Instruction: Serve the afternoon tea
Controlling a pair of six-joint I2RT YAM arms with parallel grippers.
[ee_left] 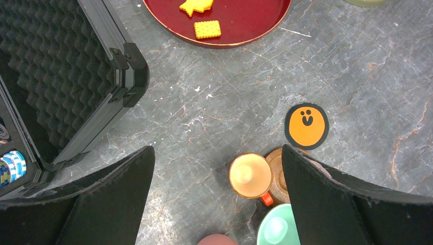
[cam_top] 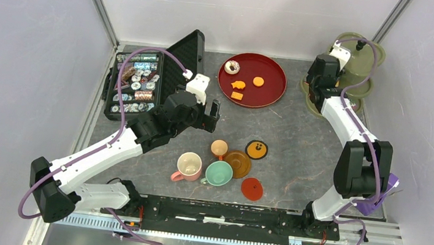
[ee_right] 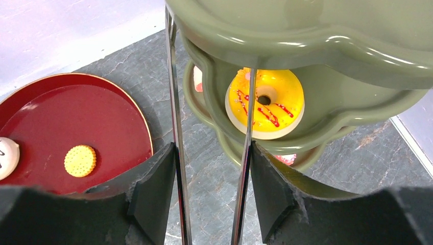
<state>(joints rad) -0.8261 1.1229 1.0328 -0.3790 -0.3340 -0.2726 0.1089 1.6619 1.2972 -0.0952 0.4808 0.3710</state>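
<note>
My right gripper (ee_right: pixel 212 148) is half open on the thin metal tongs (ee_right: pixel 176 102), whose two arms stand spread apart. They reach to a yellow donut (ee_right: pixel 265 104) lying on the middle tier of the green stand (ee_right: pixel 357 109); one arm crosses the donut, and it is not pinched. My left gripper (ee_left: pixel 218 150) hangs open and empty above the small orange cup (ee_left: pixel 250 175), beside the brown saucer (ee_left: pixel 275 163) and mint cup (ee_left: pixel 275 227). The red tray (cam_top: pixel 270 67) holds a white donut (cam_top: pixel 232 67) and three orange biscuits (cam_top: pixel 258 81).
An open black case (cam_top: pixel 135 85) of poker chips lies at the back left. A pink cup (cam_top: pixel 188 165), an orange face saucer (cam_top: pixel 256 149) and a red saucer (cam_top: pixel 252 189) sit in front. The green stand (cam_top: pixel 351 64) fills the back right corner by the wall.
</note>
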